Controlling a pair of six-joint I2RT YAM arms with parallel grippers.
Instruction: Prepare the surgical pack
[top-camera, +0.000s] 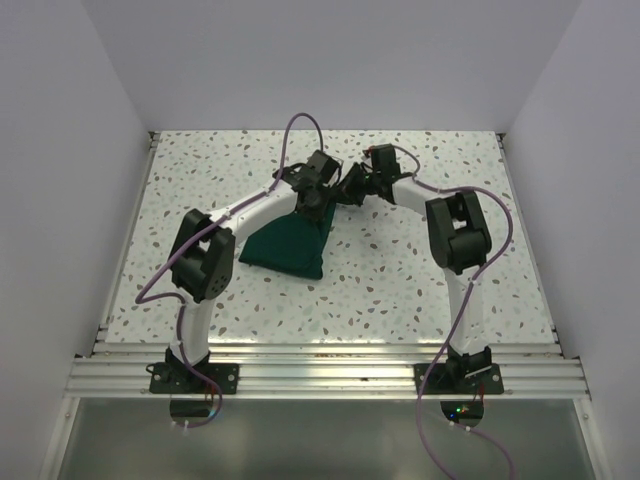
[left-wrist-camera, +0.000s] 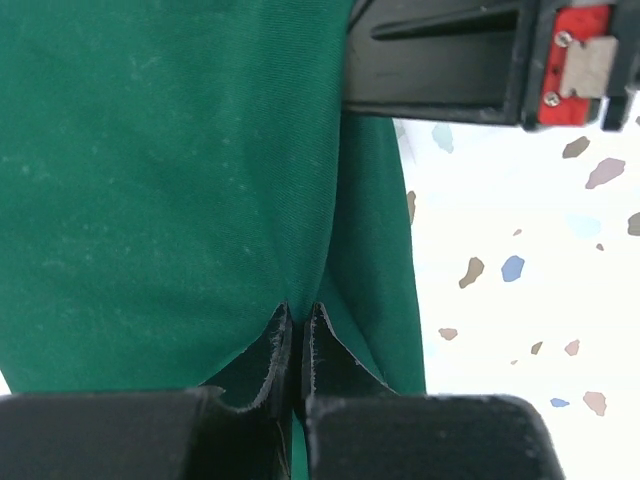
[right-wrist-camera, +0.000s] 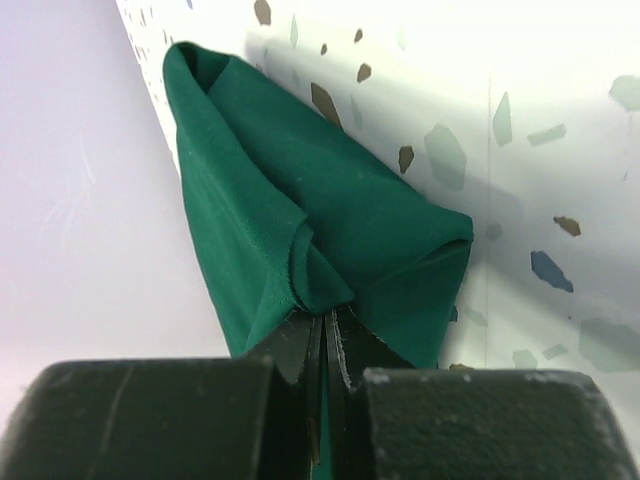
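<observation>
Cloth (top-camera: 284, 246) bundled on speckled surface (top-camera: 400, 290); left gripper (left-wrist-camera: 297, 340) and right gripper (right-wrist-camera: 327, 340) each pinched tight on fold. Nothing else of pack visible; wrapping judged near finish.

A: Bright, even light; the table (left-wrist-camera: 520, 330) washes out nearly white at the left wrist view's right.
B: Yes. The cloth (right-wrist-camera: 300, 200) casts a soft shadow; the near fingers (right-wrist-camera: 290, 352) are blurred.

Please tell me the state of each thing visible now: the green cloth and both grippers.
green drape: gathered into a folded bundle, pinched at its far end by both grippers.
left gripper: shut on the drape.
right gripper: shut on the drape.
</observation>
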